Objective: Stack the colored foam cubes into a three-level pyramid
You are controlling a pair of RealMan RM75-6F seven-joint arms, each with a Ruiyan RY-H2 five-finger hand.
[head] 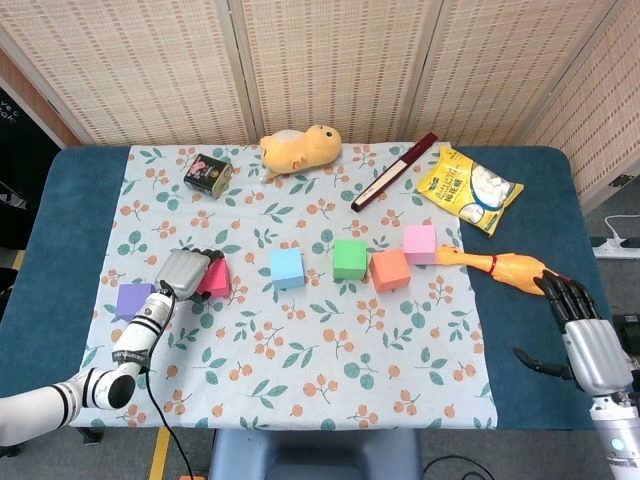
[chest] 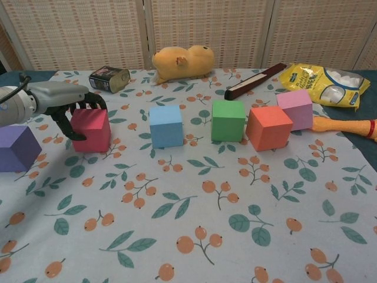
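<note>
My left hand (head: 184, 273) (chest: 63, 99) grips the red cube (head: 217, 280) (chest: 92, 130) on the floral cloth, with fingers curled over its top and the thumb against its front side. A purple cube (head: 132, 299) (chest: 16, 147) sits just to the left of it. To the right stand a blue cube (head: 287, 268) (chest: 166, 125), a green cube (head: 350, 259) (chest: 228, 120), an orange cube (head: 390, 270) (chest: 268, 128) and a pink cube (head: 419, 243) (chest: 296, 108) in a loose row. My right hand (head: 585, 335) hovers open and empty at the table's right edge, only in the head view.
A rubber chicken (head: 510, 268) lies just right of the pink cube, near my right hand. Along the back are a small tin (head: 208, 172), a yellow plush (head: 300, 147), a dark stick (head: 394, 171) and a yellow snack bag (head: 470, 187).
</note>
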